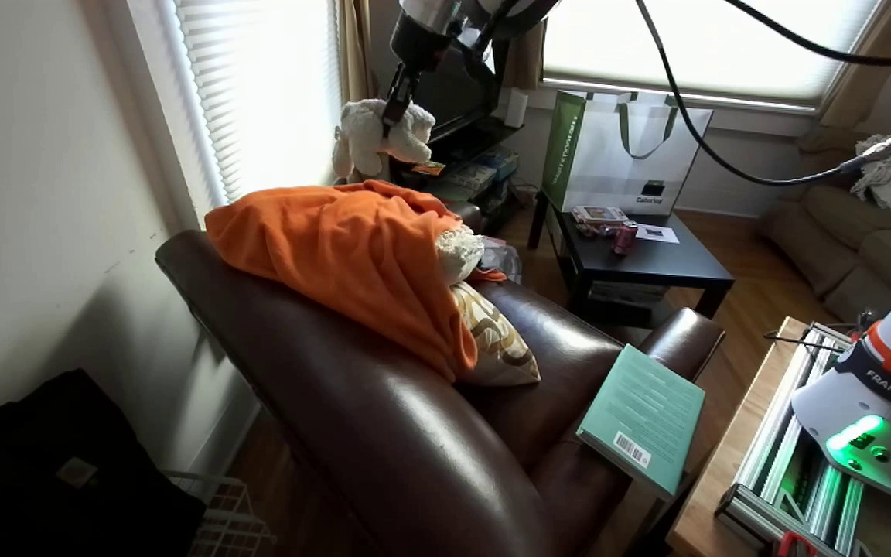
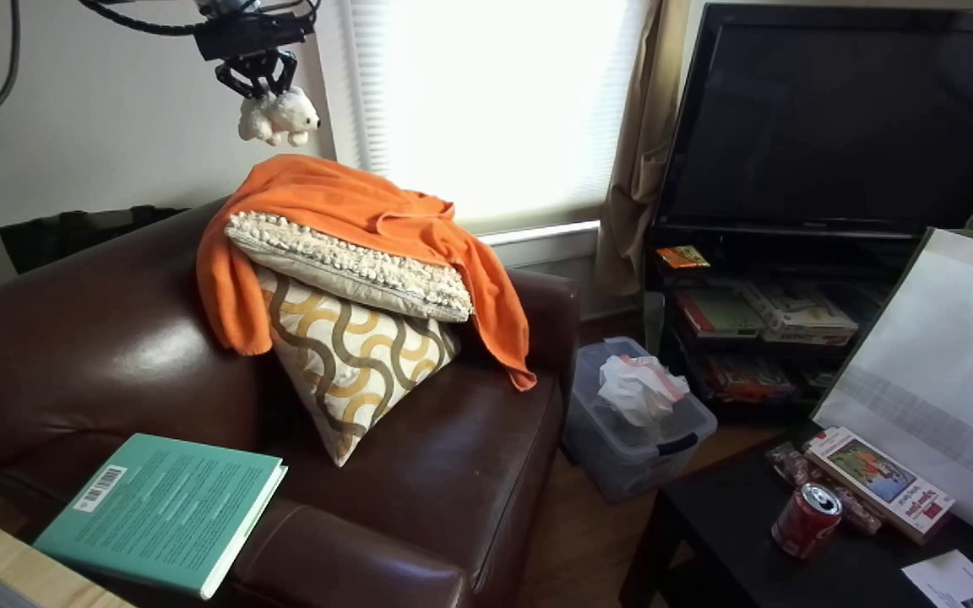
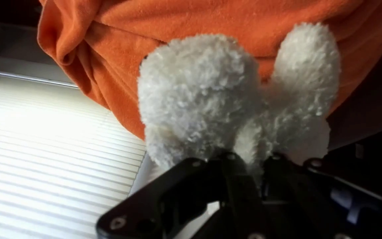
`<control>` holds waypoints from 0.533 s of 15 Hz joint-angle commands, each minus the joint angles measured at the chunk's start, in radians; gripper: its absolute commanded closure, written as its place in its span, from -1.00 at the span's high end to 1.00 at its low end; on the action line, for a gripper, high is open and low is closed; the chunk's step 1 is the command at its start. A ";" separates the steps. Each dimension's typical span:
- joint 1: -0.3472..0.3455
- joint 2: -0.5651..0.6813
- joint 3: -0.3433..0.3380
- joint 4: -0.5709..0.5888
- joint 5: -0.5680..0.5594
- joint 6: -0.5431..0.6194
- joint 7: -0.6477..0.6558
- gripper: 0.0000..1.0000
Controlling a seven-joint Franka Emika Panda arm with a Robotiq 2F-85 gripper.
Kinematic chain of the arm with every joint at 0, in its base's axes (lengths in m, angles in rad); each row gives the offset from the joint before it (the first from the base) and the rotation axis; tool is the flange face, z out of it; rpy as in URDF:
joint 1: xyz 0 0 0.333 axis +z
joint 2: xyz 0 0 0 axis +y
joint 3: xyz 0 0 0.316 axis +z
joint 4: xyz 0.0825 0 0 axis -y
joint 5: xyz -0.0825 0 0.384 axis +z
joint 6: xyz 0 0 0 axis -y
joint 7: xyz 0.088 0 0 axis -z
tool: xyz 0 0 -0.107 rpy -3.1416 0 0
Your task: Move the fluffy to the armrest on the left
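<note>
The fluffy, a cream-white plush animal, hangs in the air above the orange blanket in both exterior views (image 1: 363, 131) (image 2: 281, 116). My gripper (image 1: 391, 128) (image 2: 265, 91) points down and is shut on its back. In the wrist view, the fluffy's furry body (image 3: 201, 89) is pinched between the fingertips (image 3: 253, 159), with the blanket beyond it. The chair has dark brown leather armrests: a far armrest beside the window (image 2: 552, 314), mostly hidden by the blanket in an exterior view, and a near armrest (image 1: 684, 338) (image 2: 360, 553) beside the teal book.
The orange blanket (image 1: 337, 255) (image 2: 326, 190) drapes over cushions, including a patterned cushion (image 2: 351, 355), and the leather backrest (image 1: 414, 418). The teal book (image 1: 646, 414) lies on the near arm. Window blinds (image 3: 45, 149) are close to the gripper. A plastic bin (image 2: 622, 456) stands beyond the far armrest.
</note>
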 commanded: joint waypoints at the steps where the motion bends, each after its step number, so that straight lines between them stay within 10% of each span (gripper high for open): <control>1: 0.031 -0.199 -0.022 -0.189 -0.069 -0.049 0.114 -0.94; 8: 0.020 -0.505 -0.001 -0.427 -0.190 -0.156 0.368 -0.94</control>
